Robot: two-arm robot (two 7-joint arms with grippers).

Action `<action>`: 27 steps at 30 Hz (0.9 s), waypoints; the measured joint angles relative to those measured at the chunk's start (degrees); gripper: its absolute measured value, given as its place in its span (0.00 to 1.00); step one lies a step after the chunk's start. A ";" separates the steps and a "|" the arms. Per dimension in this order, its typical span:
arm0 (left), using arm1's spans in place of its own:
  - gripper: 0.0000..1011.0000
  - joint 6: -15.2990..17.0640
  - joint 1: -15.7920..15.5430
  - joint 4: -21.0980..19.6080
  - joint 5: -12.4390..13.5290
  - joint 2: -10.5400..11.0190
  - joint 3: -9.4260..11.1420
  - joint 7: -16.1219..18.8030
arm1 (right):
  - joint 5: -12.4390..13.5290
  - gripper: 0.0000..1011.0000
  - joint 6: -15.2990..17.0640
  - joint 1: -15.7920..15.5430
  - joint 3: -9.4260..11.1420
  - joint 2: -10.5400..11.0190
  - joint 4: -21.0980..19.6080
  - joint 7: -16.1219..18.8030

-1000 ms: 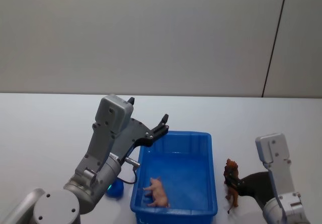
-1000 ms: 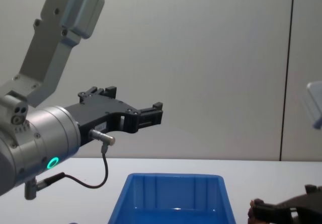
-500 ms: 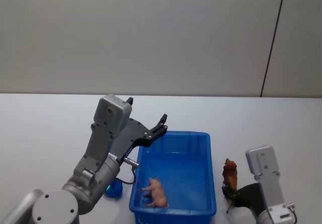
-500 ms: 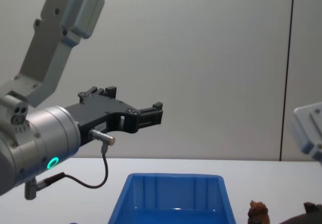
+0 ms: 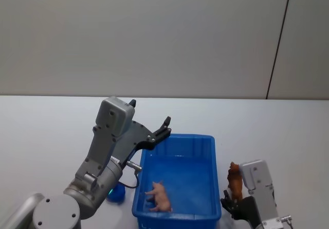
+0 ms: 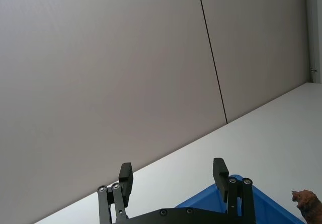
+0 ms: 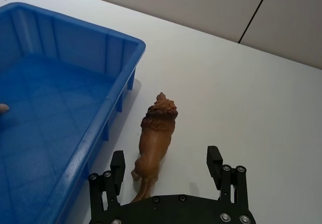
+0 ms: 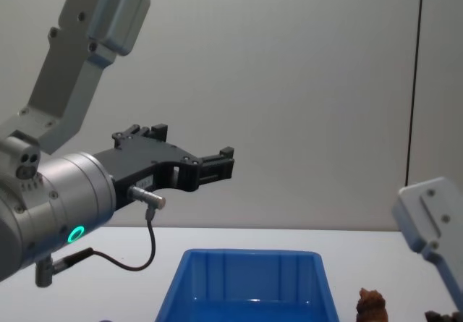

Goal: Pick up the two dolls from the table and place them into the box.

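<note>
Already the pale pink doll [image 5: 160, 198] lies on its side in the box [image 5: 180, 135], toward its near-left corner, so I judge the task half done. The brown doll [image 7: 155, 133] – a slim lion figure with a shaggy moulded mane – stands on the matte white table [image 5: 51, 126], just right of the box. The right gripper [image 7: 166, 157] is down at table level by its tail end, jaws spread wide to either side and clear of it. Next it should pinch the narrow, hard-looking body, then lift it over the thick rim. The glossy bin has ribbed walls and a gridded floor. The left gripper [image 6: 172, 167] idles, jaws apart, above the box's far-left corner.
</note>
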 joint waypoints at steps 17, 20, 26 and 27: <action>0.99 0.00 0.00 0.00 0.00 0.00 0.00 0.00 | 1.82 0.72 -2.38 1.66 0.48 -1.82 4.77 0.14; 0.99 0.00 0.00 0.00 0.00 0.00 0.00 0.00 | 2.89 0.62 -2.82 2.22 0.87 -2.22 5.78 0.12; 0.99 0.00 0.00 0.00 0.00 0.00 0.00 0.00 | 4.40 0.46 -3.28 2.83 1.50 -2.58 6.84 -0.04; 0.99 0.00 0.00 0.00 0.00 0.00 0.00 0.00 | 4.82 0.40 -3.42 2.96 1.69 -2.62 7.04 -0.10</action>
